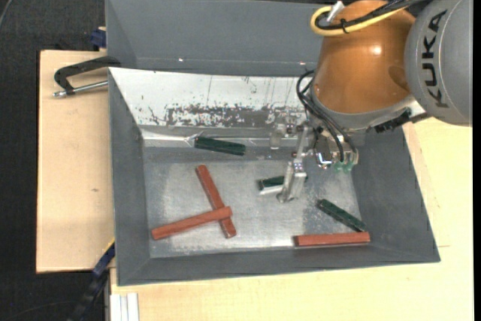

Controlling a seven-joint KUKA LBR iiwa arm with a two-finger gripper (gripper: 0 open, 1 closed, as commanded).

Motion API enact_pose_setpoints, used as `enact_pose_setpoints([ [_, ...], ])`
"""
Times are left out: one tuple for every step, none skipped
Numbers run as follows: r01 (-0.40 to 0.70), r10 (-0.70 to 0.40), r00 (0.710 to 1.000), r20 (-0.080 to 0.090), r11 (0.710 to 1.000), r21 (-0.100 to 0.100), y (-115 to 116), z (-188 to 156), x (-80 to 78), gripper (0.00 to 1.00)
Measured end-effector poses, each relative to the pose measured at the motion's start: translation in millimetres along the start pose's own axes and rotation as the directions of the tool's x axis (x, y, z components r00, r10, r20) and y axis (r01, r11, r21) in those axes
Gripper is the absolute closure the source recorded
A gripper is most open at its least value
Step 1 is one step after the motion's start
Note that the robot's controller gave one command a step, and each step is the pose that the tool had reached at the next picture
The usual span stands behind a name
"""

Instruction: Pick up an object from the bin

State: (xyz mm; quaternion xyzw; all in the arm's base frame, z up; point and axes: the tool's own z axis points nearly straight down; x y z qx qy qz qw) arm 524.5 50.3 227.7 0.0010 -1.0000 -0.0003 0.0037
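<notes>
— pincer status?
— pincer (288, 190) low over the scuffed metal floor of the bin (225, 26), right of centre. released or clenched, i cannot tell. short dark green block (269, 183) just beside it.
— markings?
— "kuka" on the grey arm (440, 49), above a glossy orange cover (361, 64).
— remainder?
— flat dark green bar (340, 214) near, red bar (331, 239) at the front wall, two red bars (214, 199) crossed well apart.
</notes>
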Motion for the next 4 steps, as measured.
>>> enact_pose_setpoints([
  [0.1, -0.1, 0.995, 0.001, 0.995, 0.001, -20.2, 129.0, -28.0, 0.0],
  [-0.027, 0.027, 1.0, 0.011, 1.0, 0.001, -73.8, 157.7, -47.8, 0.0],
  [-0.024, 0.024, 1.0, 0.012, 1.0, -0.001, -71.5, 156.4, -48.0, 1.0],
  [-0.054, 0.054, 0.998, 0.022, 0.999, -0.003, -20.0, -11.1, -37.3, 1.0],
])
